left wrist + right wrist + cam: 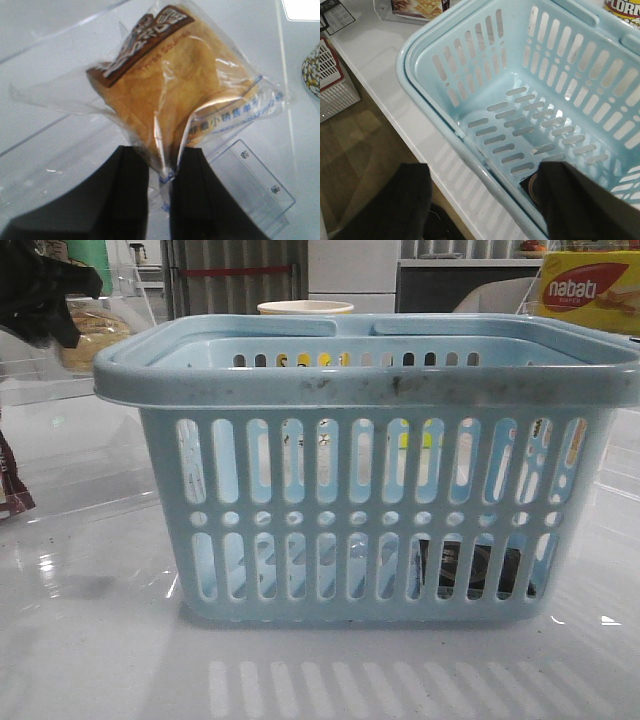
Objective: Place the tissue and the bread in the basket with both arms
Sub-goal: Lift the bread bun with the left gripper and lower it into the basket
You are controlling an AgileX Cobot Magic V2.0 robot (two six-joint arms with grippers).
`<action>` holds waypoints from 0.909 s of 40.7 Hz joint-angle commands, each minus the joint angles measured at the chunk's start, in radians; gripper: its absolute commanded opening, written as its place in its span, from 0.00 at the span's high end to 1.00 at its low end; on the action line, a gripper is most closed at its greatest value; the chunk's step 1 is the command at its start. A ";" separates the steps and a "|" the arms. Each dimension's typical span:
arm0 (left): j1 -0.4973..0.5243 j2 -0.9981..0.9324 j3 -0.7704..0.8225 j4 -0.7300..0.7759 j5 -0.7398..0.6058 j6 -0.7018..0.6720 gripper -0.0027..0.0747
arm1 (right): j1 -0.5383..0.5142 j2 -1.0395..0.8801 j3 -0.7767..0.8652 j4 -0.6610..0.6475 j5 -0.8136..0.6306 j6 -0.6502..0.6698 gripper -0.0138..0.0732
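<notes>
The left gripper point(160, 175) is closed narrowly on the clear plastic wrap of the bread point(180, 85), pinching a fold of the wrap between its two dark fingers point(127, 185). The tan loaf hangs just beyond the fingertips, a brown label with white print at its far end and a strip of blue print along one side. In the front view the left gripper point(50, 295) and the bread point(90, 335) sit up at the far left, above the white surface point(100, 640) and right beside the basket's left rim corner.

The right gripper point(485, 200) stands wide, its fingers spread either side of the near rim of the basket point(435, 100), holding nothing. Just below and inside the right-hand finger, the tissue point(529, 185) lies on the slotted floor of the basket, mostly hidden. From the front the tissue point(470, 565) shows as a dark shape through the lower slots.

A yellow-red nabati box point(590, 290) and a paper cup point(305, 308) stand behind the basket.
</notes>
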 commanded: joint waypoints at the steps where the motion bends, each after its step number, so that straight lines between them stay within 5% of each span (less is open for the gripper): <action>1: 0.001 -0.047 -0.034 -0.004 -0.066 -0.006 0.82 | 0.000 -0.017 -0.026 0.033 -0.044 -0.011 0.21; 26: -0.004 -0.247 -0.034 -0.096 0.111 -0.006 0.85 | 0.000 -0.017 -0.026 0.033 -0.044 -0.011 0.21; 37: -0.120 -0.368 -0.031 -0.096 0.212 0.054 0.85 | 0.000 -0.017 -0.026 0.033 -0.044 -0.011 0.21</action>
